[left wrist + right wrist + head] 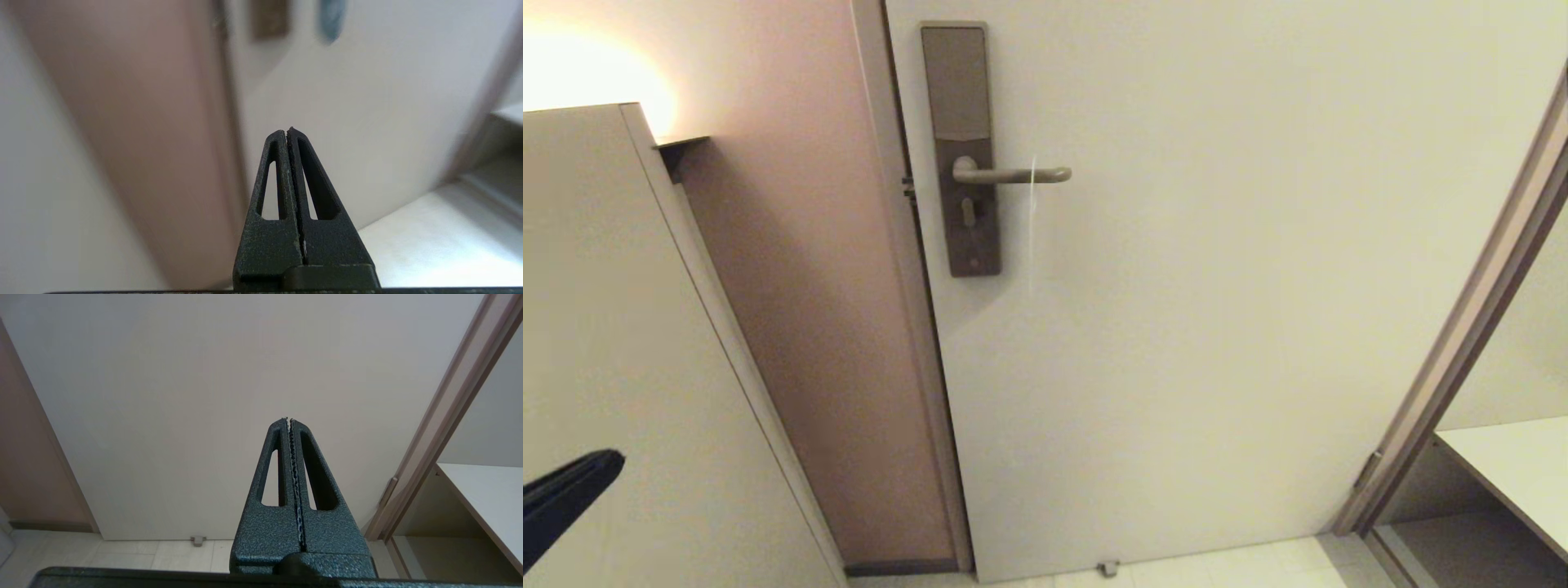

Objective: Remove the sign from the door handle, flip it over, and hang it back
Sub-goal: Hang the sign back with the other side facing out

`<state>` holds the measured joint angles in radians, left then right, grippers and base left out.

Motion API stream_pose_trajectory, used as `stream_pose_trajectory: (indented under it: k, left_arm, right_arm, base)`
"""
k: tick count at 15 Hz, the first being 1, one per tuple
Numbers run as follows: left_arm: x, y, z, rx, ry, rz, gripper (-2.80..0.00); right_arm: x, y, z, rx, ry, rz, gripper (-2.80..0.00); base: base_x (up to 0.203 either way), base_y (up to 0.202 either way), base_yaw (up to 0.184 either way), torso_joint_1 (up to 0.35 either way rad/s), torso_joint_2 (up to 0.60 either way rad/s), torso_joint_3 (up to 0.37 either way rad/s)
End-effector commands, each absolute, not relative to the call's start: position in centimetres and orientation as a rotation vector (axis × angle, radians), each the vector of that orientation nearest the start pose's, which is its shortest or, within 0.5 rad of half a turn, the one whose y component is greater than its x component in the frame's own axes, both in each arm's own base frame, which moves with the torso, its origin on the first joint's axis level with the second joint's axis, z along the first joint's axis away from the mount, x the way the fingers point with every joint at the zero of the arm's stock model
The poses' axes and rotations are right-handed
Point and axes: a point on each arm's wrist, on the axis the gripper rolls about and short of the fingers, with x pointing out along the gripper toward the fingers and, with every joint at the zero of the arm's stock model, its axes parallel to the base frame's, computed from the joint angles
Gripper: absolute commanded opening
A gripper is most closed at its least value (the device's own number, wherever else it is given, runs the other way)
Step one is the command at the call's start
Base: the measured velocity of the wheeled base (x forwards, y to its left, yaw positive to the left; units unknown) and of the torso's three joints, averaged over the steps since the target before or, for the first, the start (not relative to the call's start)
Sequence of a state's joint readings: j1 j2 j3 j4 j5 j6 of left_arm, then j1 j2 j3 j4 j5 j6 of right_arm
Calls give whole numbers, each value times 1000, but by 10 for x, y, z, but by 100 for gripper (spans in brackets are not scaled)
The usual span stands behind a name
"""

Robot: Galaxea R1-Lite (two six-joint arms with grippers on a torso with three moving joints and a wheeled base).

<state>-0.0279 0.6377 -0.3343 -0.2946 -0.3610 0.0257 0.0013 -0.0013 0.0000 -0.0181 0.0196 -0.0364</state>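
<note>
Edge-on, the sign [1032, 220] is only a thin vertical sliver hanging from the horizontal door handle [1013, 174]; both pincers, left [289, 132] and right [288, 421], are pressed closed on nothing.

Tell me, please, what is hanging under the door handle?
The sign hangs from the door handle, seen edge-on in the head view as a thin pale line. Its faces and wording cannot be read there. The left wrist view shows only a blurred teal patch.
</note>
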Motion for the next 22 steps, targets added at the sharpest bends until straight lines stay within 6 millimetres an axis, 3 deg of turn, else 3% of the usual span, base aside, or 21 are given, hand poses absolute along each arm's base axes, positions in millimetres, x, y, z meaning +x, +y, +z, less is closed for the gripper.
stream_pose_trajectory:
  k: [1,5,13,17,22]
  left_arm:
    - [87,-14,210,-3,99,-455,-280]
    - [133,-35,239,-59,129,-613,-280]
    - [213,-99,265,-111,108,-799,-280]
    - [241,-124,264,-130,137,-837,-280]
    - [251,-154,248,-124,202,-908,-280]
  right_arm:
    - [-23,0,77,-37,-19,21,-280]
    - [-23,0,77,-37,-19,21,-280]
    - [-23,0,77,-37,-19,21,-280]
    - [-23,0,77,-37,-19,21,-280]
    - [-23,0,77,-37,-19,22,-280]
  base:
    - [0,0,0,0,0,0]
    - [0,0,0,0,0,0]
    - [0,0,0,0,0,0]
    - [0,0,0,0,0,0]
    - [0,0,0,0,0,0]
